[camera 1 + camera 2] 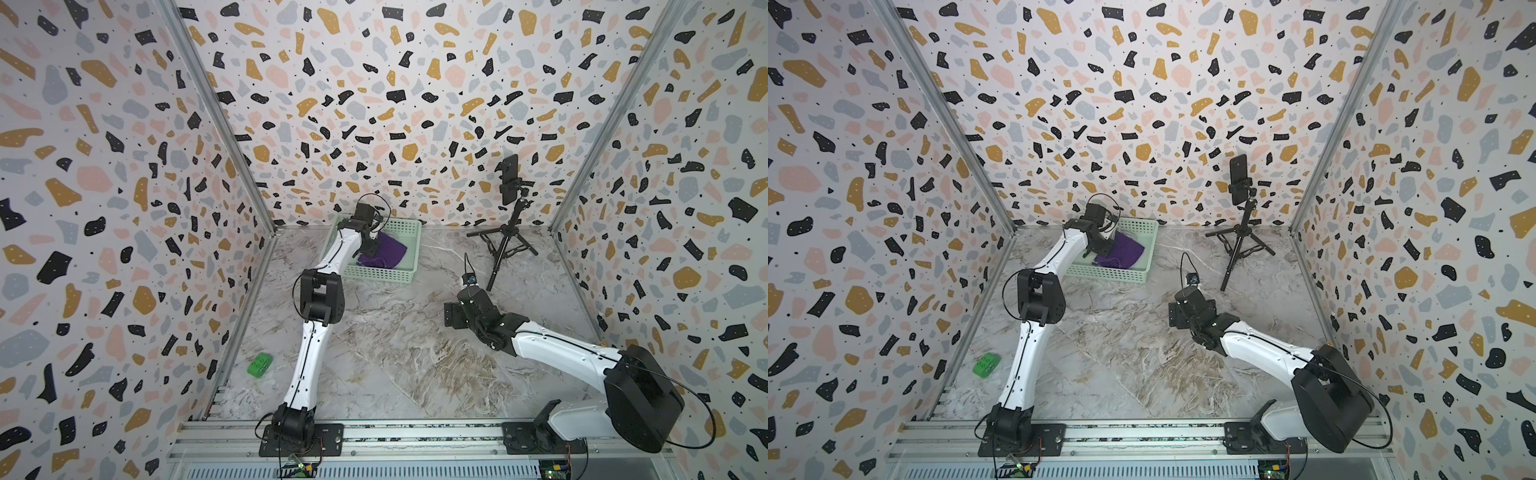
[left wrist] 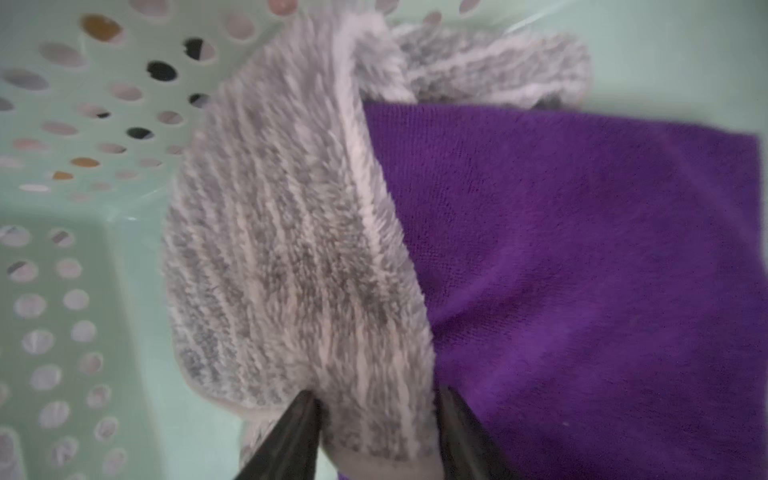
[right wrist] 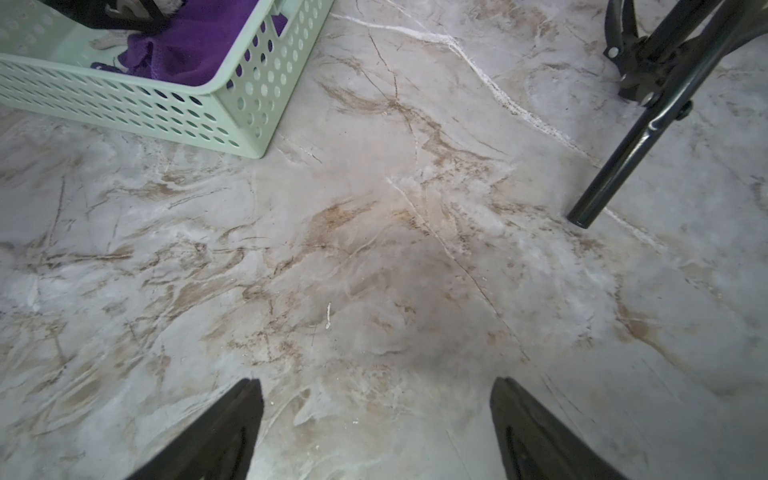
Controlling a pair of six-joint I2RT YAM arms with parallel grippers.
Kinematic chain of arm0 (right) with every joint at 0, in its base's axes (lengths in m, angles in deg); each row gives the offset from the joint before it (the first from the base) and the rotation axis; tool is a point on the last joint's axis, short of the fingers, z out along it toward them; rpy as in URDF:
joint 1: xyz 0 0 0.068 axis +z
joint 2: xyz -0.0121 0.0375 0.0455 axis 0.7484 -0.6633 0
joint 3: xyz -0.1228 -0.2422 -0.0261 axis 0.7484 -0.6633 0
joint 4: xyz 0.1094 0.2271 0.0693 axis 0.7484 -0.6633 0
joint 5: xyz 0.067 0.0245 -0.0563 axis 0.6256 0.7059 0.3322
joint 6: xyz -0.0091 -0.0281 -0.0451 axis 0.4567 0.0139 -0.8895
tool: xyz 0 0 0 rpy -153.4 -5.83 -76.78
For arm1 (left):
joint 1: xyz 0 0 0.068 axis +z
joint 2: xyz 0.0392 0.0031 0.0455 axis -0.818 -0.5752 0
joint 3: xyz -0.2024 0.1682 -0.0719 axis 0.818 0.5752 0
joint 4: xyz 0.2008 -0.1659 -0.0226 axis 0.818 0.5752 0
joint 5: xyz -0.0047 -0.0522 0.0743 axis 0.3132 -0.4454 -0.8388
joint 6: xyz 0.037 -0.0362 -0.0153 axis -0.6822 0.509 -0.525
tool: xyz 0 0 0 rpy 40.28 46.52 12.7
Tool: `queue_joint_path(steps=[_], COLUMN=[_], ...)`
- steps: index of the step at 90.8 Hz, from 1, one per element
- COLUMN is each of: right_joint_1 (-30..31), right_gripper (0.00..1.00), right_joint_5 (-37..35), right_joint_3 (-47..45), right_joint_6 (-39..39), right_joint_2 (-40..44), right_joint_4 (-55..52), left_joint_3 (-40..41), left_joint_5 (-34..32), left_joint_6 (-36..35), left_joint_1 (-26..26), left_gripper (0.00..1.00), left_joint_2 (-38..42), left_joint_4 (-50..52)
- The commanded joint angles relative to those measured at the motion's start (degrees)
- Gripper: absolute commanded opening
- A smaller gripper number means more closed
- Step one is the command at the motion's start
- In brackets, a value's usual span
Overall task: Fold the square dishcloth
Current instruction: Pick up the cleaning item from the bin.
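Note:
A fluffy grey striped dishcloth [image 2: 282, 249] lies bunched in the mint basket [image 2: 62, 124], partly over a purple cloth [image 2: 582, 270]. My left gripper [image 2: 376, 399] reaches down into the basket [image 1: 374, 276], and its two dark fingers press on either side of a fold of the grey dishcloth. In both top views only the purple cloth [image 1: 388, 251] [image 1: 1123, 253] shows beside the left gripper [image 1: 370, 249] [image 1: 1100, 249]. My right gripper [image 3: 376, 386] hangs open over bare marble near the middle of the table [image 1: 453, 316] [image 1: 1177, 316], holding nothing.
A black tripod [image 1: 505, 241] [image 1: 1239, 239] carrying a phone stands at the back right; one leg [image 3: 615, 166] lands close ahead of the right gripper. A green block [image 1: 259, 365] [image 1: 986, 365] lies by the left wall. The basket [image 3: 124, 104] [image 1: 1113, 274] sits at the back, left of centre.

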Motion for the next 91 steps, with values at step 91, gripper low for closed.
queue_joint_path(steps=[91], right_joint_1=[2.6], right_gripper=[0.9], right_joint_5=[1.17], right_joint_3=[-0.73], right_joint_6=[-3.64], right_joint_2=[1.23], right_joint_4=[3.71], left_joint_3=[34.22], left_joint_5=[11.71], left_joint_6=[-9.43], left_joint_1=[0.2], left_gripper=[0.1], left_joint_2=[39.69], left_joint_4=[-4.6])
